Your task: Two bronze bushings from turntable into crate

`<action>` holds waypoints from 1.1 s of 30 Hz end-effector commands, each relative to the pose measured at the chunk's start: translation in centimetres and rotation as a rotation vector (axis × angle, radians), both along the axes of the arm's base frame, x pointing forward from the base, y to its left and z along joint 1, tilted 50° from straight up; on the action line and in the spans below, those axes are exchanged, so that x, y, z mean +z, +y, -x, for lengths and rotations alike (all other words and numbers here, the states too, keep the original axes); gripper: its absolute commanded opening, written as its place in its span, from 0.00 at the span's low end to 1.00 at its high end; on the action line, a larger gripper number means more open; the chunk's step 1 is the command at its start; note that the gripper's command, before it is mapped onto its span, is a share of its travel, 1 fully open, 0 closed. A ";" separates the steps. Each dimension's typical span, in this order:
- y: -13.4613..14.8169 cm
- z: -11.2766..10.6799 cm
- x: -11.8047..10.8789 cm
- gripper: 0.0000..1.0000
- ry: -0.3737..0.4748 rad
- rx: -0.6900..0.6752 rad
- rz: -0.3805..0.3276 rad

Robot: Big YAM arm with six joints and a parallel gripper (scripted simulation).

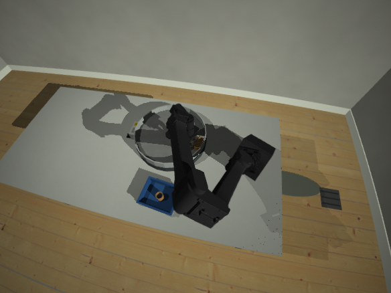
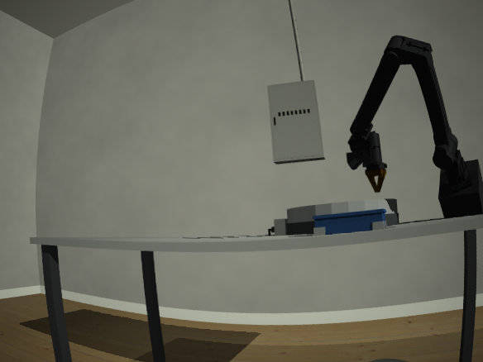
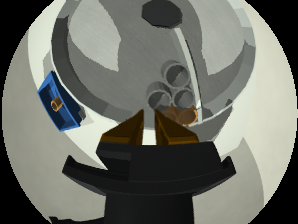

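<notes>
A bronze bushing [image 1: 159, 196] already lies in the crate [image 1: 144, 195] with its hole facing up (axis vertical), and another [image 3: 185, 115] waits at the turntable [image 1: 157, 162] edge beside the grey sleeves [image 3: 169, 86], its axis hard to tell. The tool [image 3: 150, 129] hangs above it, nearly closed and grasping nothing. A descent slightly off could knock a grey sleeve.

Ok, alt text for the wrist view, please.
The nearly shut, empty tool hangs above a round turntable, over a cluster of grey bushings with a bronze one at its near edge. At left sits a blue crate with one bronze bushing inside.
</notes>
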State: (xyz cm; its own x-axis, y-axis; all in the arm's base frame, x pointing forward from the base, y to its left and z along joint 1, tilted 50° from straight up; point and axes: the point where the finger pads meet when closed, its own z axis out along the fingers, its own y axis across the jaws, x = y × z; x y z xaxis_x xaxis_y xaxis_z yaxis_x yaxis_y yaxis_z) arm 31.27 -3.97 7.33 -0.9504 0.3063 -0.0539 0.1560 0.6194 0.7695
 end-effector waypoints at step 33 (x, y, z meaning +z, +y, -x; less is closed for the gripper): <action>0.0 -1.2 0.2 0.14 -0.006 0.011 0.009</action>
